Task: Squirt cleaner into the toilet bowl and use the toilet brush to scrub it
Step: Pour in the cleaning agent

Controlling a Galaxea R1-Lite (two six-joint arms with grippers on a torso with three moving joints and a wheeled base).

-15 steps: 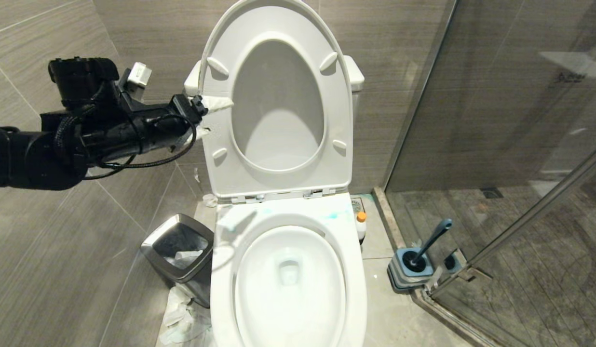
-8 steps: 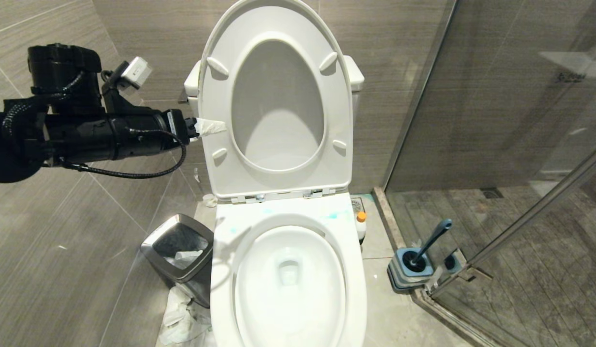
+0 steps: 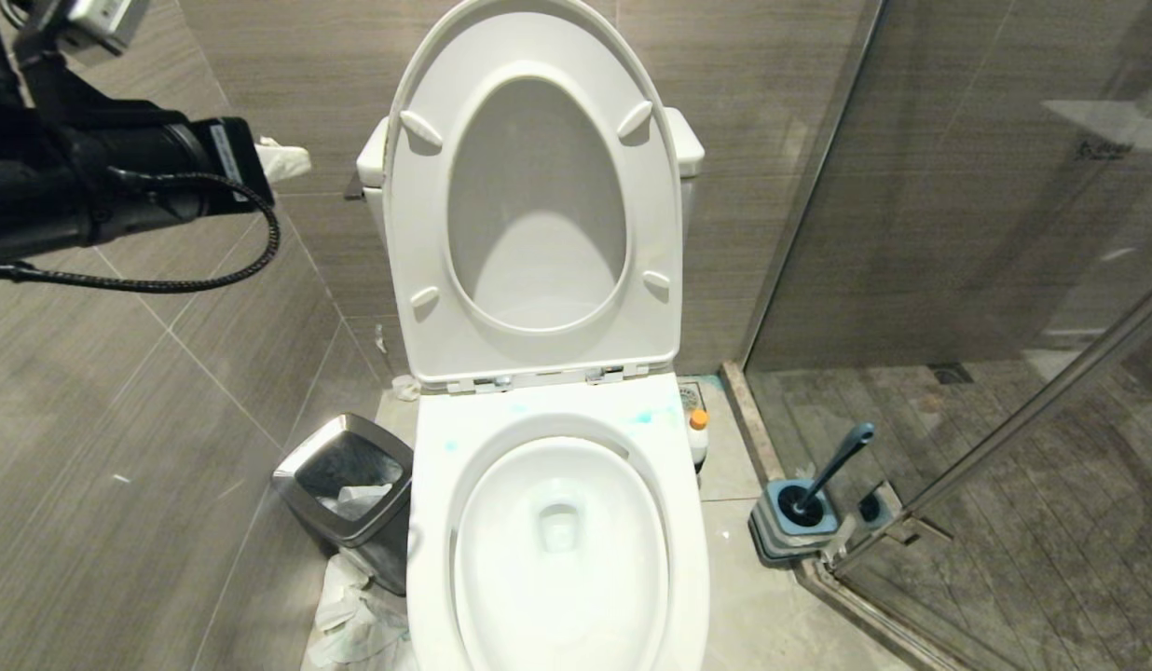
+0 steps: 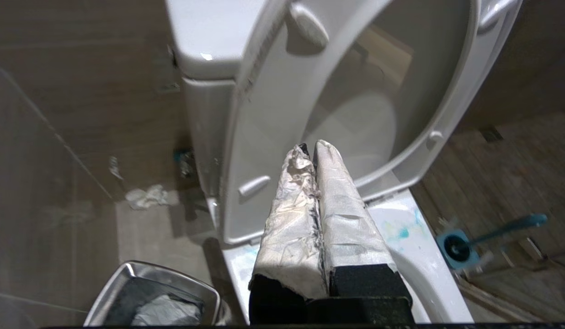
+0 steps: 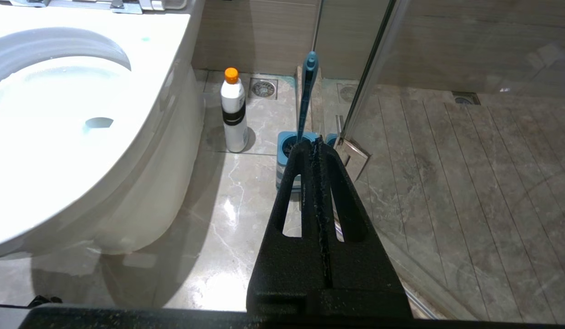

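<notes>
The toilet bowl (image 3: 429, 559) stands open below me, seat and lid (image 3: 539, 37) raised against the tank. Pale blue cleaner (image 3: 646, 416) smears the back of the rim, also in the left wrist view (image 4: 403, 233). The teal toilet brush (image 3: 839, 458) leans in its square blue holder (image 3: 788, 533) on the floor to the right. My left gripper (image 3: 282, 160), fingers wrapped in white, is shut on nothing, high at the left and clear of the lid (image 4: 312, 148). My right gripper (image 5: 315, 141) is shut, held well back from the brush and pointing toward it.
A white bottle with an orange cap (image 5: 233, 112) stands on the floor between bowl and brush. A chrome-rimmed bin (image 3: 348, 485) sits left of the bowl, with crumpled paper (image 3: 352, 615) on the floor in front. A glass shower door (image 3: 958, 280) closes off the right.
My left gripper has pulled away from the raised seat's edge, up and to the left, and its fingers have shut. Nothing else has moved.
</notes>
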